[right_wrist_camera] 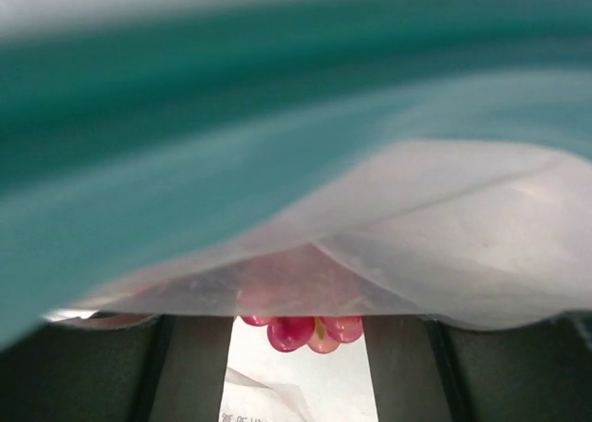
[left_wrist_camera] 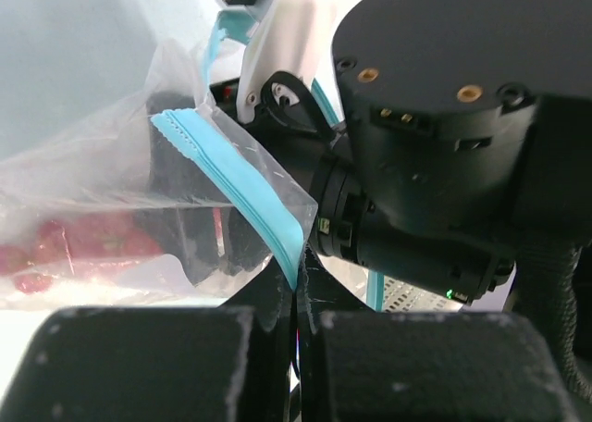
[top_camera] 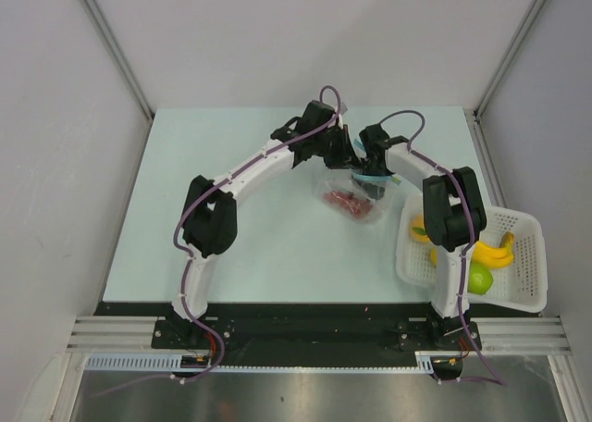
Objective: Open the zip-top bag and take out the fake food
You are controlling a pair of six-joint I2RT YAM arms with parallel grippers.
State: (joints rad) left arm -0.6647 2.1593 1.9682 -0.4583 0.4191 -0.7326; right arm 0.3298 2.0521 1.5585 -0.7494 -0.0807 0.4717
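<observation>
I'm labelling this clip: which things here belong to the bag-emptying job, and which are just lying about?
Job: zip-top bag; red berry cluster inside it; left pincer, shut on the zip strip; right pincer, open at the bag's mouth; banana and green apple, fake food outside the bag.
Lying about: white basket holding them.

Clear, crinkly zip-top bag (left_wrist_camera: 111, 163) with teal-blue zip strip (left_wrist_camera: 231, 177). Glossy red-pink berry cluster (top_camera: 347, 203) inside. White basket (top_camera: 527, 223), perforated grid pattern; yellow banana (top_camera: 495, 253), green apple (top_camera: 479, 278). Pale mint surface (top_camera: 254, 231). My arms (top_camera: 245, 170) white with black joints, purple cables (top_camera: 185, 220). My left tool (left_wrist_camera: 296, 297) black, white-flecked.
</observation>
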